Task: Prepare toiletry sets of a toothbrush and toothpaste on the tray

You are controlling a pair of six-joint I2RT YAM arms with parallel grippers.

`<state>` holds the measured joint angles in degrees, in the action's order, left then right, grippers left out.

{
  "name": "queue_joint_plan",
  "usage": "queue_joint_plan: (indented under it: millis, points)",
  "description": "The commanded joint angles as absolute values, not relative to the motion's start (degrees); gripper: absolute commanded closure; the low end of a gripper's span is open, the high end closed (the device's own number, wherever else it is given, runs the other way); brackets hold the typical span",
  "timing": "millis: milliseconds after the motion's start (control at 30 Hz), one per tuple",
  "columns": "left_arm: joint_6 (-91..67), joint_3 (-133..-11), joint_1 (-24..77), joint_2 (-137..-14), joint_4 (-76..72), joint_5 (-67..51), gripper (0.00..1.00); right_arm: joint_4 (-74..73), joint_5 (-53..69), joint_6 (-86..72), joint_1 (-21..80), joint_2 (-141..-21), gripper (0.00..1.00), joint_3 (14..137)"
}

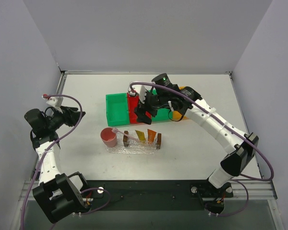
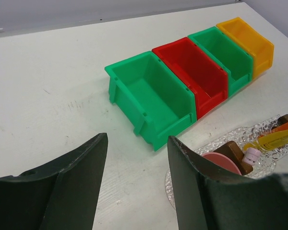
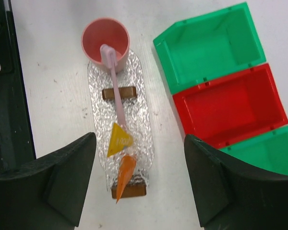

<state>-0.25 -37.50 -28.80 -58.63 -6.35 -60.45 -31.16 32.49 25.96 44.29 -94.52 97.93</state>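
Observation:
The tray (image 1: 159, 139) is clear and textured, with a brown handle block (image 3: 128, 191) at its right end and another beside the pink cup. On it lie a yellow toothpaste tube (image 3: 119, 140) and an orange toothpaste tube (image 3: 125, 173). The whitish-pink toothbrush (image 3: 116, 91) crosses the far handle block, its head over the pink cup (image 3: 105, 38). My right gripper (image 3: 140, 138) is open and empty, high above the tray's bin-side edge. My left gripper (image 2: 137, 138) is open and empty at the left, away from the tray. The tubes also show in the top view (image 1: 141, 135).
A row of bins stands behind the tray: green (image 2: 151, 98), red (image 2: 192, 72), green (image 2: 223, 55), orange (image 2: 247, 40). All look empty. The table (image 3: 98, 110) lies under the tray. The pink cup (image 1: 109, 137) stands at the tray's left end.

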Motion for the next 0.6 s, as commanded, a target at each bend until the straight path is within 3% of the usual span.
queue_joint_plan:
  millis: [0, 567]
  points:
    - [4.2, -41.3, -28.7, -57.6, -1.2, -64.1, 0.37, -32.4, 30.2, 25.8, 42.0, -88.8, 0.31, 90.3]
    - [17.8, -39.4, -28.8, -58.8, 7.2, -59.5, 0.37, -30.4, 27.3, 32.1, 27.5, -70.9, 0.36, 62.3]
